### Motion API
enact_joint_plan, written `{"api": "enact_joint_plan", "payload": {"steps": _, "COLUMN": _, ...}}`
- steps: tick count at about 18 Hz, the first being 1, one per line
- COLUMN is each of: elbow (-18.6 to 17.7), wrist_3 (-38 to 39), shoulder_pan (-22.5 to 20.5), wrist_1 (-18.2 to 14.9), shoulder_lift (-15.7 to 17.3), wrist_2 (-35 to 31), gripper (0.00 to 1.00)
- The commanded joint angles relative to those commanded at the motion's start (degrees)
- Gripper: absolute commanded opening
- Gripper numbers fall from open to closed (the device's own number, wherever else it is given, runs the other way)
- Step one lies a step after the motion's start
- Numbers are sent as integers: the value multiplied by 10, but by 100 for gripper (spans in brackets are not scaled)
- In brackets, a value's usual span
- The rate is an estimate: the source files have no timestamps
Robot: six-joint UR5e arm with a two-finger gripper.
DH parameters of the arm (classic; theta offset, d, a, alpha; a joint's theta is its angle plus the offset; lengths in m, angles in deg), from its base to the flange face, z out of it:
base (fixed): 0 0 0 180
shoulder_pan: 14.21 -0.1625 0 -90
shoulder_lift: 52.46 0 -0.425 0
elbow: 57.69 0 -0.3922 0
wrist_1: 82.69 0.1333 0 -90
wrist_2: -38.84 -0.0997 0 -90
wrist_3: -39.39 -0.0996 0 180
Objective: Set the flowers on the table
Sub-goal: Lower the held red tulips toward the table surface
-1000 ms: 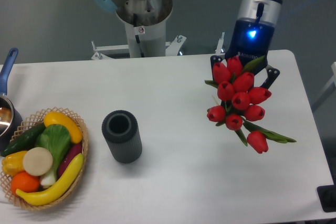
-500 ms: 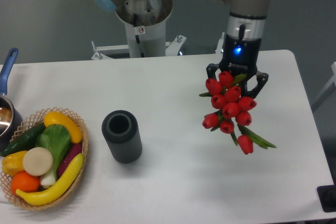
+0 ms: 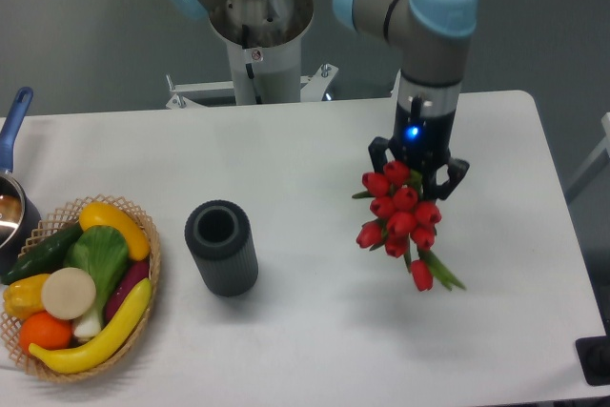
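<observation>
The flowers, a bunch of red tulips with green leaves, hang from my gripper over the right half of the white table. The blooms point toward the camera and hide the stems. The black fingers sit on both sides of the bunch and are shut on it. A faint shadow lies on the table below the flowers. I cannot tell whether the lowest tulip touches the surface.
A dark grey cylinder lies left of centre. A wicker basket with fruit and vegetables stands at the front left. A pot with a blue handle is at the left edge. The robot base stands behind the table.
My gripper has moved down and slightly left with the flowers, which now look smaller and sit closer to the tabletop. The arm has swung further over the table.
</observation>
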Motion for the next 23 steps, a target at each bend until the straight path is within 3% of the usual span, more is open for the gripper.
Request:
{"api": "enact_joint_plan", "payload": {"steps": 5, "elbow": 15, "wrist_3": 0, "shoulder_pan": 15, "wrist_1": 3, "shoulder_lift": -40, "wrist_2": -40, "gripper": 48}}
{"api": "enact_joint_plan", "payload": {"steps": 10, "elbow": 27, "wrist_3": 0, "shoulder_pan": 18, "wrist_1": 4, "shoulder_lift": -67, "wrist_2": -40, "gripper": 48}}
{"api": "enact_joint_plan", "payload": {"steps": 17, "elbow": 31, "wrist_3": 1, "shoulder_pan": 22, "wrist_1": 4, "shoulder_lift": -83, "wrist_2": -41, "gripper": 49}}
{"api": "enact_joint_plan", "payload": {"steps": 21, "elbow": 35, "wrist_3": 2, "shoulder_pan": 31, "wrist_1": 3, "shoulder_lift": -87, "wrist_2": -41, "gripper": 64}}
{"api": "enact_joint_plan", "payload": {"steps": 22, "elbow": 34, "wrist_3": 2, "shoulder_pan": 31, "wrist_1": 4, "shoulder_lift": -87, "wrist_2": -41, "gripper": 76}}
{"api": "enact_joint_plan", "payload": {"steps": 23, "elbow": 35, "wrist_3": 2, "shoulder_pan": 31, "wrist_1": 3, "shoulder_lift": -85, "wrist_2": -41, "gripper": 82}}
